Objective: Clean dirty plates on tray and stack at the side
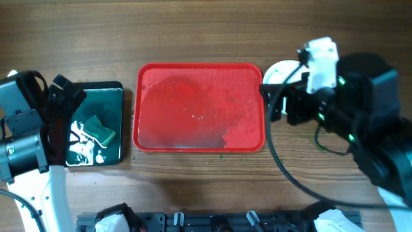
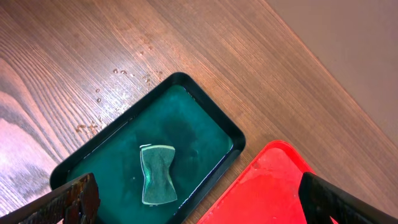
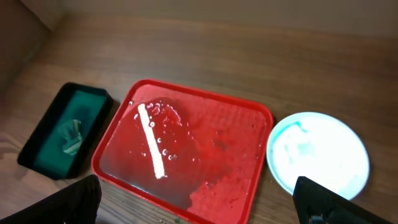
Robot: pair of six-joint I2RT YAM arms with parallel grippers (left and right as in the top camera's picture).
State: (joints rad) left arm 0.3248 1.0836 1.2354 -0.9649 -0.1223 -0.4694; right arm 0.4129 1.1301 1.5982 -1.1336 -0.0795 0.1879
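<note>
Looking for the plates (image 3: pixel 317 152), you'll find them off the tray (image 3: pixel 186 91), on the bench just beside its right-hand short edge. The red tray itself carries only a film of water and droplets. Only the pale top plate shows, so you cannot tell how many lie under it. Faint greenish marks sit on its face, and whether they are residue or reflection is unclear.

Your right hand (image 3: pixel 198 193) hangs above that spot with its fingers spread wide and nothing between them. In the right wrist view the plate sits at lower right, close to the right-hand finger, with the tray left of centre. Being round, the plate gives you no long axis to line up on, and any rim approach looks equal.

Your left hand (image 2: pixel 196 199) is also spread and empty, over the black tray (image 2: pixel 205 102) and its sponge (image 2: pixel 157 174). It is well apart from the plates, the full tray between them, so the right arm is clearly nearer.
</note>
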